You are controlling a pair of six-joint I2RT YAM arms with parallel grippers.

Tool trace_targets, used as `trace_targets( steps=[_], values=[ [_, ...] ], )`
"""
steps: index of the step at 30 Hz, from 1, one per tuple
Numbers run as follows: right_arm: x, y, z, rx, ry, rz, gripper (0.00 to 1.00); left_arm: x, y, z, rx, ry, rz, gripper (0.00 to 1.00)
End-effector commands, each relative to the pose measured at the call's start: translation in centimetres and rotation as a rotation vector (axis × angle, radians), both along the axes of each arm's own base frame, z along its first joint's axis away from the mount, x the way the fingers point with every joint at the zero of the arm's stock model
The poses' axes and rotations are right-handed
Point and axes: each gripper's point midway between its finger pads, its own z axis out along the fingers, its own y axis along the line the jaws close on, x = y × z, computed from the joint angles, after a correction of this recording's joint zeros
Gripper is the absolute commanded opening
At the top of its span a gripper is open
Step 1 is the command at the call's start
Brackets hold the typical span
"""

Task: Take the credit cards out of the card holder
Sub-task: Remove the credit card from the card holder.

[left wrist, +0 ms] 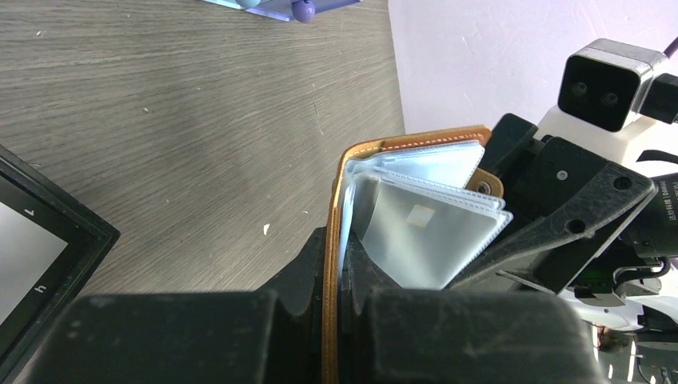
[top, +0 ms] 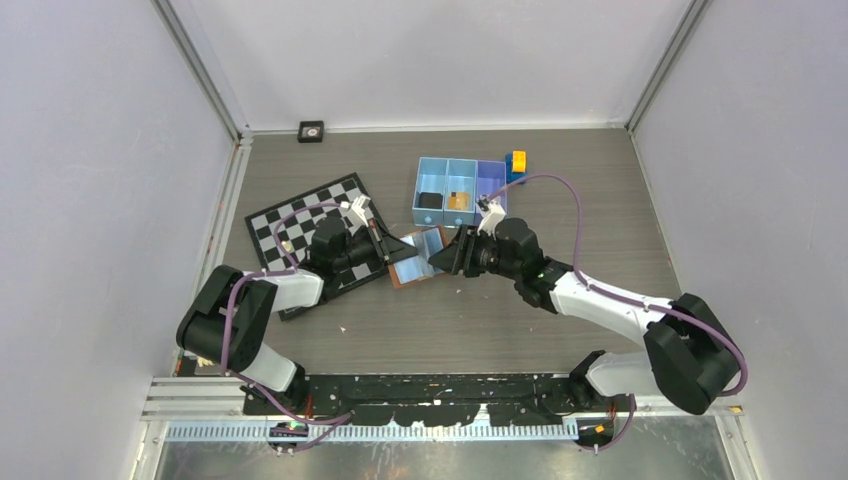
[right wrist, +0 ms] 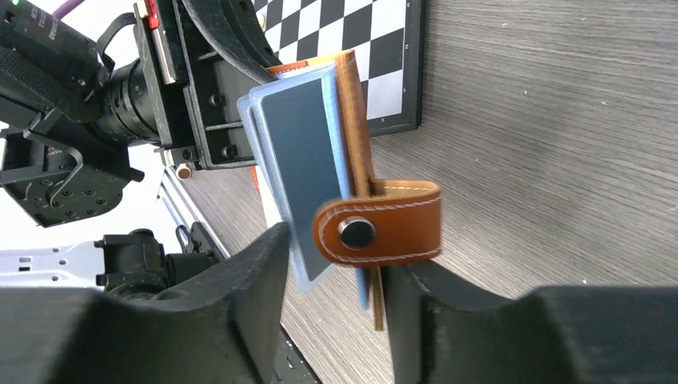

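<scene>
A grey wood-grain table [top: 560,310] is boxed in by pale walls at the left, back and right, with metal posts in the back corners. At the left a checkerboard [top: 300,215] lies askew, partly under the left arm. The small white marks on its black border are too blurred to read. The left gripper [top: 393,250] is clenched on the brown cover of the card holder [top: 420,262], held open mid-table between the arms. A pale credit card [left wrist: 424,240] and a dark credit card [right wrist: 300,152] sit in its clear sleeves. The right gripper [top: 452,255] is opening beside the holder at its strap end. Behind it stands a blue tray [top: 432,163], with a yellow-and-blue block [top: 517,161] just beside its far right corner. The widest open tabletop lies to the right.
</scene>
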Motion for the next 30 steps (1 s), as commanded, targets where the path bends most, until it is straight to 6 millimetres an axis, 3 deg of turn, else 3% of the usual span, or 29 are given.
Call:
trace_targets(
  steps=[1, 4, 9, 16, 21, 25, 28, 30],
  values=[
    [0.3, 1.2, 1.3, 0.037, -0.031, 0.029, 0.55, -0.4, -0.7, 2.5, -0.051, -0.088, -0.049, 0.0],
    [0.3, 1.5, 1.1, 0.048, -0.027, 0.036, 0.64, -0.4, -0.8, 2.5, -0.052, -0.088, -0.051, 0.0],
    [0.4, 1.7, 0.7, 0.045, -0.012, 0.041, 0.67, -0.4, -0.9, 2.5, -0.053, -0.086, -0.057, 0.0],
    [0.6, 1.7, 0.3, 0.031, 0.0, 0.035, 0.67, -0.6, -1.0, 2.9, -0.064, -0.094, -0.067, 0.0],
    [0.9, 1.5, 0.3, 0.017, -0.005, 0.015, 0.58, -0.8, -1.2, 3.4, -0.086, -0.103, -0.084, 0.0],
    [1.6, 0.6, -1.2, -0.07, 0.024, -0.039, 0.67, -1.0, -1.5, 3.7, -0.092, -0.117, -0.093, 0.0],
    [1.6, 0.1, -1.1, -0.077, 0.005, -0.058, 0.78, -1.0, -1.5, 3.6, -0.091, -0.114, -0.093, 0.0],
    [1.7, -0.2, -1.1, -0.088, 0.0, -0.07, 0.81, -1.0, -1.5, 3.5, -0.092, -0.111, -0.097, 0.0]
  ],
)
